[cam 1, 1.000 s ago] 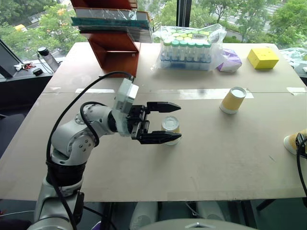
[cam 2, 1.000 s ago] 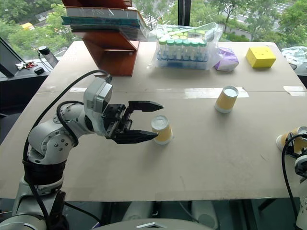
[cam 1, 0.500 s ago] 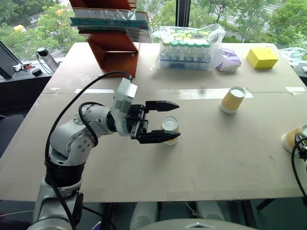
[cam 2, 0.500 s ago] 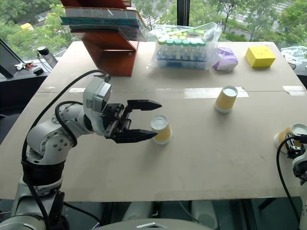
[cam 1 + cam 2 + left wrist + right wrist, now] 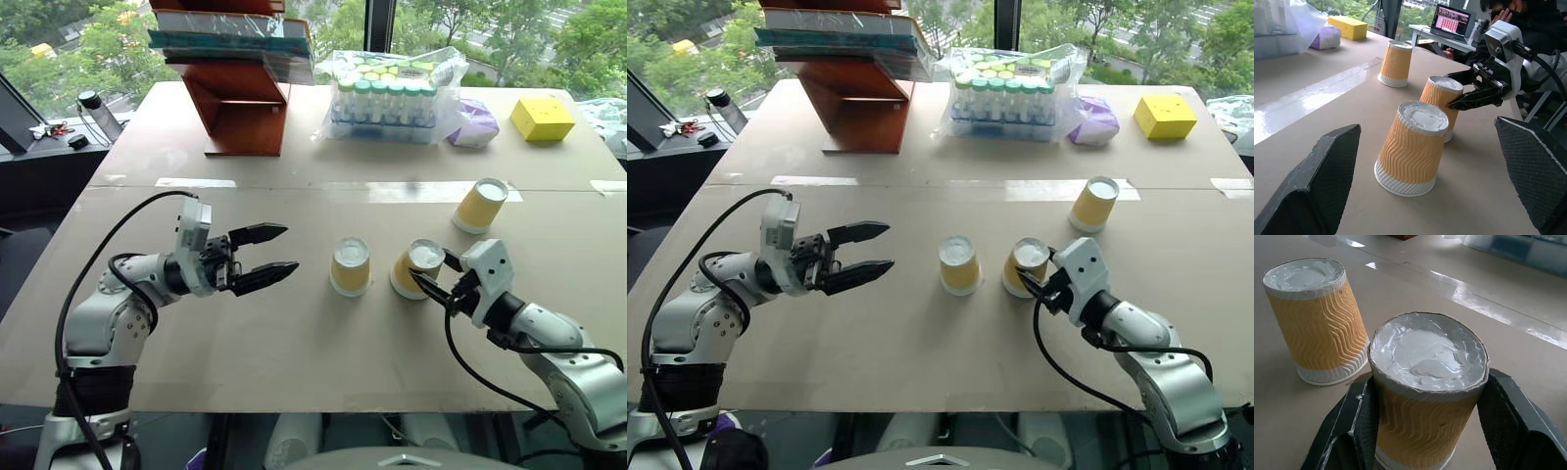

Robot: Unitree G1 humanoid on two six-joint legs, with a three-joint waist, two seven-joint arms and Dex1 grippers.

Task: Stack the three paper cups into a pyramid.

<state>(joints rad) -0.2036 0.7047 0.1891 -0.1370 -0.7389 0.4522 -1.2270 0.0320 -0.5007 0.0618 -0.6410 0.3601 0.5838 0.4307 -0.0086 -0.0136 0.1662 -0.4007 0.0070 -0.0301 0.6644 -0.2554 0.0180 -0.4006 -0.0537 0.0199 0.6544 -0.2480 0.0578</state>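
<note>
The right hand (image 5: 431,281) grips the second cup (image 5: 415,268), setting the base beside the first cup (image 5: 350,266); left hand (image 5: 269,251) wide; the third cup (image 5: 479,205), at two o'clock, goes on top.

Three upturned cups on the surface, two side by side in the middle, one apart behind.

The middle cup (image 5: 350,266) stands between the left claw (image 5: 266,255) on its left and the held cup (image 5: 415,269) just beside it on its right, gripped by the right claw (image 5: 436,278). The third cup (image 5: 480,205) stands farther back and right. Behind lie a bagged rack of tubes (image 5: 392,88), a box (image 5: 543,117) at far right and a stand (image 5: 240,93) at left.
</note>
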